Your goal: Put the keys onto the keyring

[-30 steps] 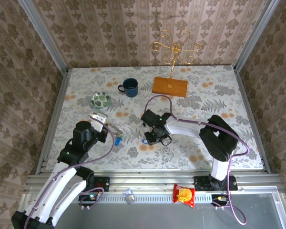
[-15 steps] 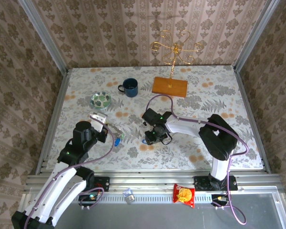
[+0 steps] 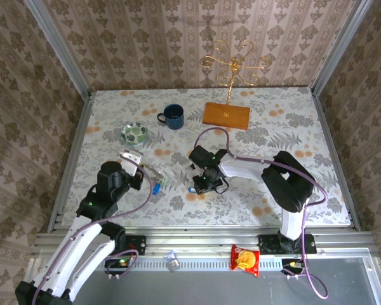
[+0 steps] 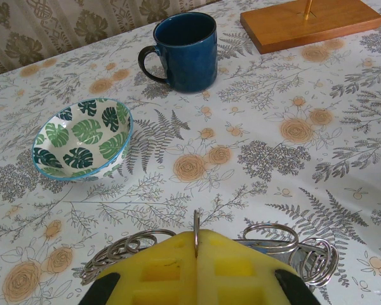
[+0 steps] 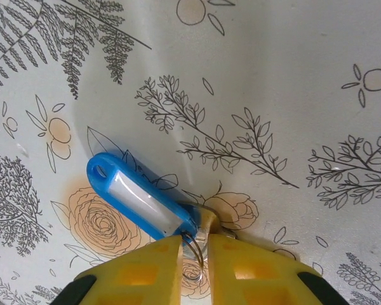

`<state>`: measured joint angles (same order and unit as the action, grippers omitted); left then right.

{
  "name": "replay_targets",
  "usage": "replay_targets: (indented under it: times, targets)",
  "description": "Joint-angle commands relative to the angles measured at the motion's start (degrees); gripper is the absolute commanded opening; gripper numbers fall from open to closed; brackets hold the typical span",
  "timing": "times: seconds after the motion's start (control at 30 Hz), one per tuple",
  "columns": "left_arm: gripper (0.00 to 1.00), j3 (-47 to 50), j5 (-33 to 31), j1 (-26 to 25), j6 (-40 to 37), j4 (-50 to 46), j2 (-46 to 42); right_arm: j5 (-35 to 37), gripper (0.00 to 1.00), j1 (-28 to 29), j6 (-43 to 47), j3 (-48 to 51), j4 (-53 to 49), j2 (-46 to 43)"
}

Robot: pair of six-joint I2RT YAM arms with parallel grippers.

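Since a second ago the right gripper has slid a little toward the left arm, while the left gripper has kept its place. The left's yellow pads are pressed together on one strand of the silvery coiled-wire keyring, whose loops splay out to either side of the fingers and hang above the floral table. The right's pads stand almost shut, around the small wire loop of a blue-tagged key; the tag lies flat on the cloth just ahead of the fingertips, slanting up and left.

Both pieces look light. The wire is probably stiff, thin and slippery, so it could twist out of a loose pinch. The tag will likely swing freely, so the metal end is the better place to hold it.

A second blue tag lies just beside the left fingers. Well beyond the left fingers stand a leaf-patterned bowl, a dark blue mug and a wooden stand base. None of them lies between the two grippers.
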<state>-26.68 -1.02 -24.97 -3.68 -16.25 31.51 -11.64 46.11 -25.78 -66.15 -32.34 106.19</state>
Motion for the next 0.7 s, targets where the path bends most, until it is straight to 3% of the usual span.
replay_targets:
  times: [0.0,0.23,0.67]
  targets:
    - [0.0,-0.79,0.95,0.27,-1.15,2.28,-0.22,-1.71,0.18,-0.31,-0.94,0.05,-0.78,1.02]
    - [0.0,-0.75,1.01,0.27,-1.07,2.28,-0.22,-3.01,0.24,-0.27,-1.85,0.05,-1.37,-0.44]
    - [0.0,-0.7,0.93,0.29,-1.22,2.1,-0.23,-4.62,0.2,-0.32,-2.97,0.41,-1.65,-0.46]
